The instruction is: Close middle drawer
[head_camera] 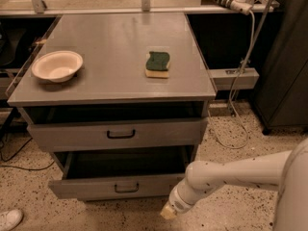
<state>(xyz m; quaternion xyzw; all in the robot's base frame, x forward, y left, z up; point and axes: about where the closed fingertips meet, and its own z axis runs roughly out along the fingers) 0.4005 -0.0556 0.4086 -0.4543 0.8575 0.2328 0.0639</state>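
The middle drawer [91, 188] is the lower of the two visible grey drawers. It is pulled well out, showing its dark tray, and has a shallow front panel with a small black bar handle [126, 187]. My gripper [168, 211] is at the end of the white arm that reaches in from the right. It hangs low near the floor, just below and in front of the drawer's right front corner. I cannot tell whether it touches the panel.
The upper drawer [120, 134], with a taller front, stands slightly out. On the cabinet top [110, 37] are a white bowl [57, 65] and a green-yellow sponge [158, 64]. A cable [242, 64] hangs at the right by a dark cabinet [288, 81]. A white shoe [8, 219] is at the lower left.
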